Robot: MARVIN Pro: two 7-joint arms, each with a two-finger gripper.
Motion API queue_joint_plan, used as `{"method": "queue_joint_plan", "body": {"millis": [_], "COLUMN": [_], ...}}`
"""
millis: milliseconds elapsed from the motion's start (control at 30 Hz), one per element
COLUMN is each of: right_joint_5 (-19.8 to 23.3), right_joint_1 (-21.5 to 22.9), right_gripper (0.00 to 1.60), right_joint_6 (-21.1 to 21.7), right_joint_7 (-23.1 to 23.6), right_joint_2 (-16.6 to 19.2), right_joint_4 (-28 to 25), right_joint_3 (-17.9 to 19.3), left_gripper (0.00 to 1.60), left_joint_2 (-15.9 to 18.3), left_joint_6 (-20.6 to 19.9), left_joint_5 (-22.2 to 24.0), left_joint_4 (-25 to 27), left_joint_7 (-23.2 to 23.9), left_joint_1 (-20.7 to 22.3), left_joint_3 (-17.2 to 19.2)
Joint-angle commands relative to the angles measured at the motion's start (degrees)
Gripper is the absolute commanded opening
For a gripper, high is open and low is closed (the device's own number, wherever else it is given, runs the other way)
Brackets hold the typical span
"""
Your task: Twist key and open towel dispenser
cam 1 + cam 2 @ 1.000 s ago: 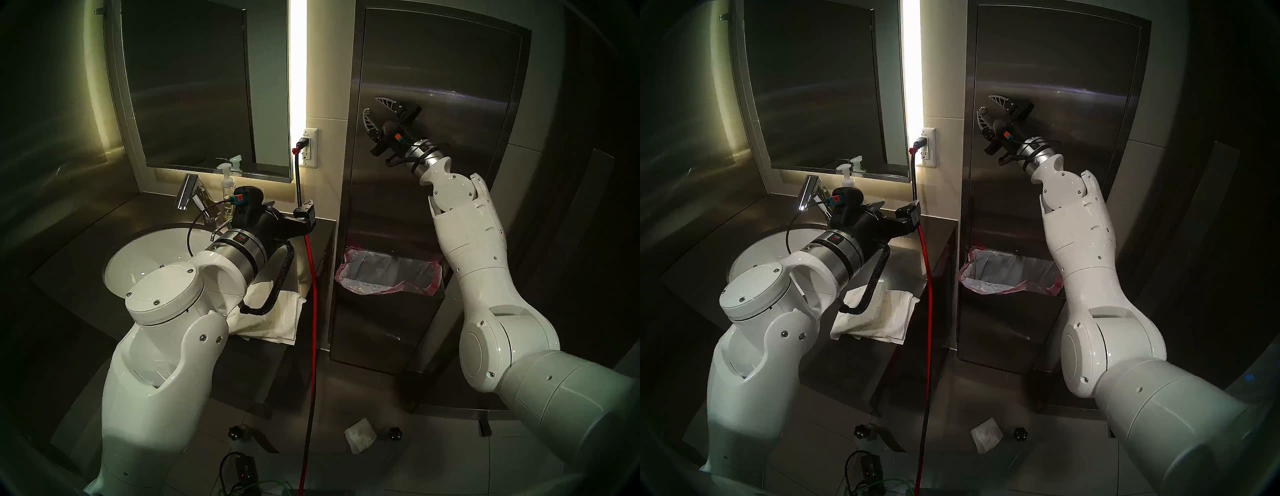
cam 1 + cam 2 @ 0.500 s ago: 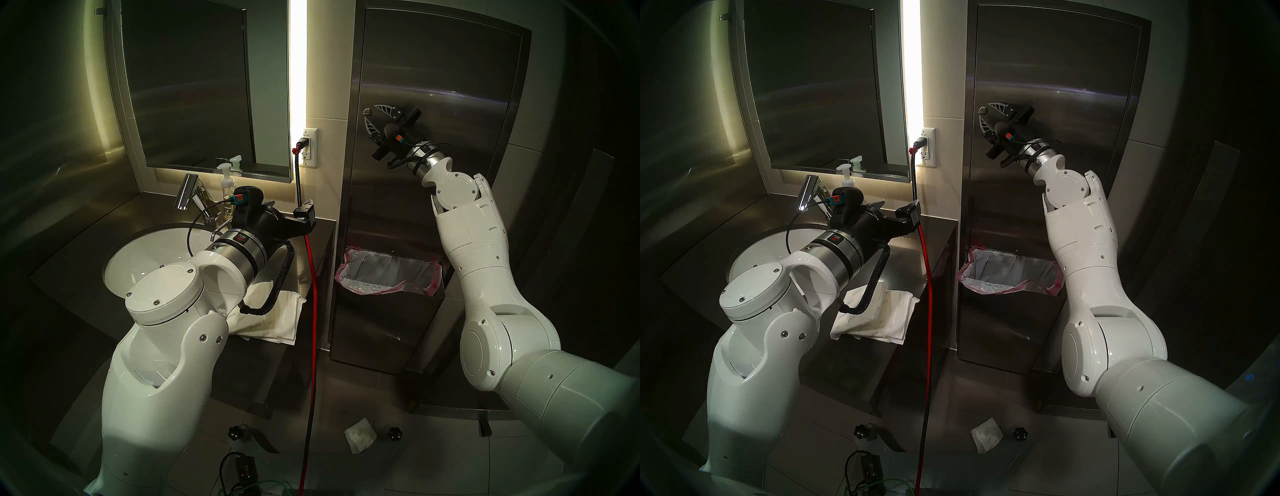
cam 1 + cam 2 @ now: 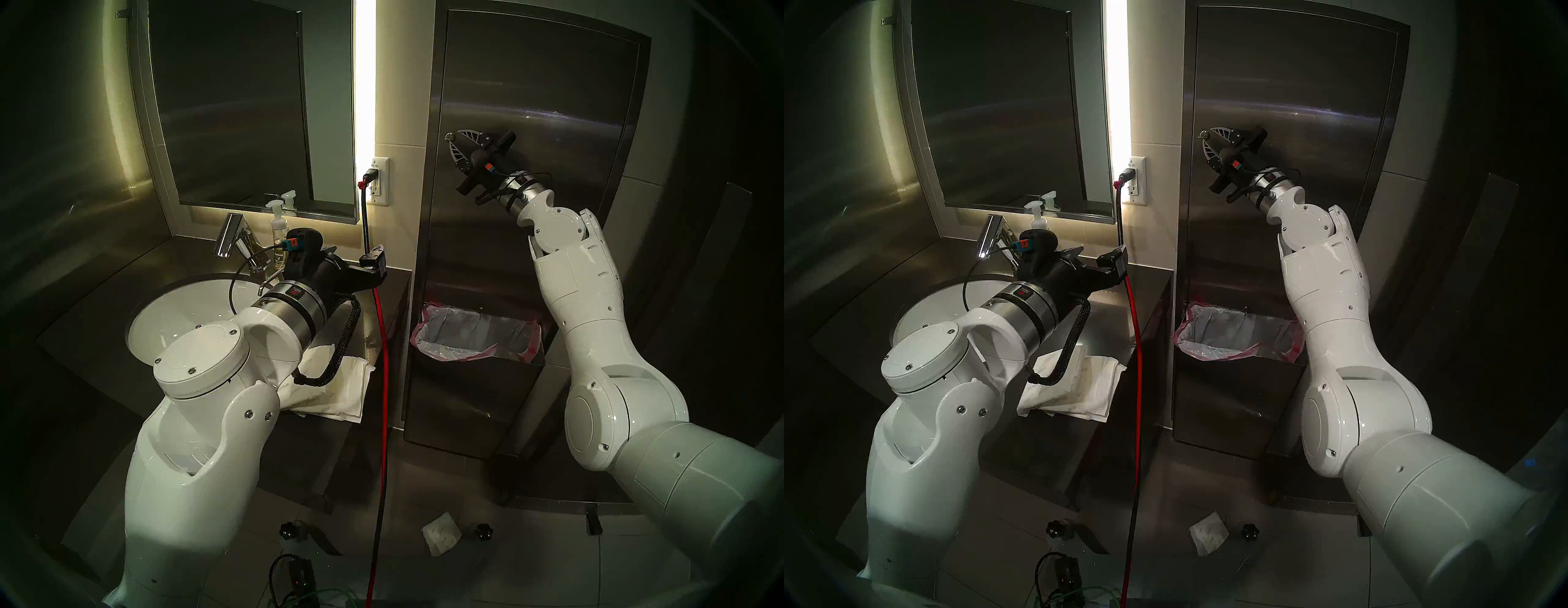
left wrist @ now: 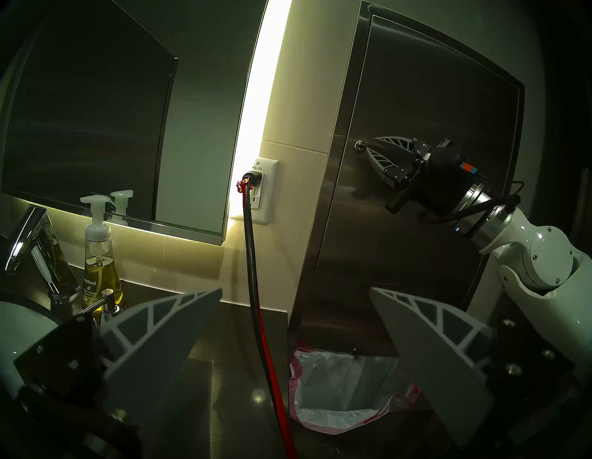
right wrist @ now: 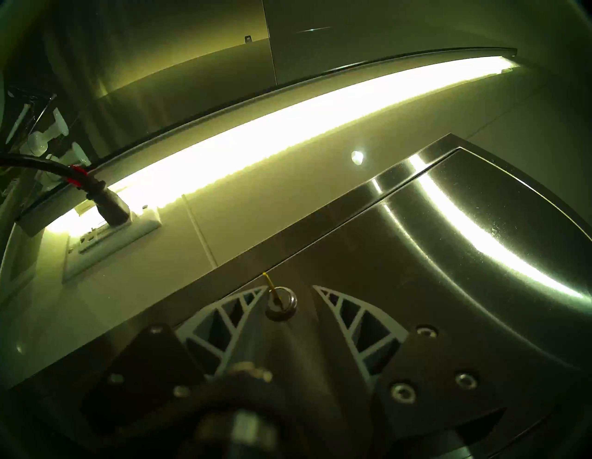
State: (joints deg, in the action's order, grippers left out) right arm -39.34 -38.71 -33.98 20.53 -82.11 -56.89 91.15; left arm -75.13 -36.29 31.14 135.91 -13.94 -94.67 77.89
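Note:
The towel dispenser (image 3: 539, 85) is a tall brushed steel wall cabinet with its flat door shut. A small round chrome lock (image 3: 449, 136) sits at the door's left edge, and the tiny key (image 5: 276, 299) sticks out of it. My right gripper (image 5: 290, 287) is raised against the door, its two fingertips (image 4: 378, 140) a short way apart on either side of the lock. The fingers do not pinch the key. My left gripper (image 4: 296, 290) hangs open and empty over the counter by the sink, well left of the dispenser.
A pink-rimmed bag-lined bin (image 3: 415, 337) sits in the cabinet's lower part. A red and black cable (image 3: 384, 382) hangs from the wall outlet (image 3: 377, 180). Mirror (image 3: 237, 106), faucet (image 3: 229, 235), soap bottle (image 3: 279, 237), sink (image 3: 191, 305) and loose paper towels (image 3: 339, 390) lie to the left.
My right gripper's jaws have narrowed from a wide spread, and it has shifted slightly so both fingertips now flank the lock. The left arm has not moved.

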Motion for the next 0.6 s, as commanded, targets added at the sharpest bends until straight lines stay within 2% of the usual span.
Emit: {"method": "queue_joint_plan", "body": {"millis": [0,333,467,567], "right_joint_5": [0.15,0.05,0.03,0.03], "right_joint_1": [2.12,2.34,2.62,2.80], "right_gripper": [0.79,0.72,0.55,0.55], "right_joint_6": [-0.30,-0.42,-0.47,-0.52], "right_joint_7": [-0.48,0.08,0.10,0.16], "right_joint_2": [-0.54,-0.65,-0.72,-0.77], "right_joint_4": [-0.65,-0.45,-0.07,0.25], "right_joint_3": [-0.01,0.34,0.47,0.59], "left_gripper": [1.60,1.60,1.60,1.60], "left_joint_2": [-0.09,-0.10,-0.10,-0.10], "left_joint_6": [0.02,0.02,0.02,0.02], "left_joint_5": [-0.07,-0.07,-0.07,-0.07], "left_joint_4": [0.55,0.55,0.54,0.54], "left_joint_7": [-0.06,-0.06,-0.05,-0.05], "left_joint_1": [0.27,0.27,0.26,0.26], "left_joint_3": [-0.11,-0.10,-0.10,-0.10]}}
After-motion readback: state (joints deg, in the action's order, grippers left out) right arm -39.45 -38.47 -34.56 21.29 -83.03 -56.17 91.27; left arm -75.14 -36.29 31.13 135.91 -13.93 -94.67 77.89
